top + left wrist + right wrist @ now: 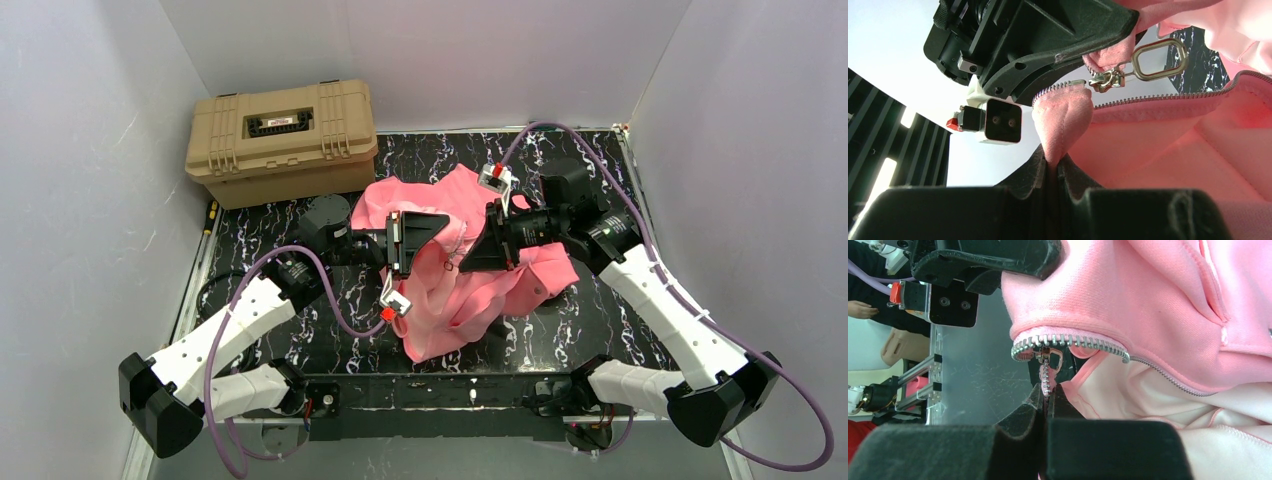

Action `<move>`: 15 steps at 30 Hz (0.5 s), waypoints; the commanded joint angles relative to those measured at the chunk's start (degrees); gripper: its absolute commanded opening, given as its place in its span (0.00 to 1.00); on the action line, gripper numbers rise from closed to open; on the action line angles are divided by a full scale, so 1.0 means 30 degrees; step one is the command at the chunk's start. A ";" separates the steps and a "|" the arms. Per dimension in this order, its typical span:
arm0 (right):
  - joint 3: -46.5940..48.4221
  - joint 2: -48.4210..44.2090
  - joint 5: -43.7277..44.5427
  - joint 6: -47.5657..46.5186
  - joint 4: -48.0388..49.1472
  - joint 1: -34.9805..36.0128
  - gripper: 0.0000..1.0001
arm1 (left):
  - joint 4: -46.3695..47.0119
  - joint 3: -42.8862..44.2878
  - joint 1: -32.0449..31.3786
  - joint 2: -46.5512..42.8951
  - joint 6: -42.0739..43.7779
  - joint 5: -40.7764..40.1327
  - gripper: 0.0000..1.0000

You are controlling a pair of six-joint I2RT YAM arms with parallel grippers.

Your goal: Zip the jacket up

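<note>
While left claw point(1051, 164) and right claw point(1048, 399) clench zipper edges point(1083, 341) of the jacket point(450, 300), table point(600, 320) shows around.

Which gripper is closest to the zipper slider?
The right gripper: the slider sits just beyond its fingertips; the left gripper pinches jacket fabric farther off.

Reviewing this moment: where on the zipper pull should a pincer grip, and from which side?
Probably the oval metal ring of the zipper pull, approached from its free end, away from the slider. In the left wrist view it juts clear of the jacket fabric, flat faces exposed.
</note>
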 commanded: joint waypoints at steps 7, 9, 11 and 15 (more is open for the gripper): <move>0.1270 -0.0174 -0.0049 -0.0065 -0.0193 0.0136 0.01 | -0.0881 0.0450 0.0014 -0.0762 0.1191 0.0396 0.00; 0.1214 -0.0174 -0.0120 -0.0081 -0.0239 0.0151 0.01 | -0.0879 0.0543 0.0015 -0.0733 0.1100 0.0362 0.00; 0.1099 -0.0243 -0.0128 -0.0081 -0.0318 0.0165 0.01 | -0.0839 0.0654 0.0029 -0.0698 0.0977 0.0289 0.00; 0.0721 -0.0363 0.0036 -0.0265 -0.0716 0.0291 0.01 | -0.0799 0.1056 0.0030 -0.0566 0.0638 0.0193 0.00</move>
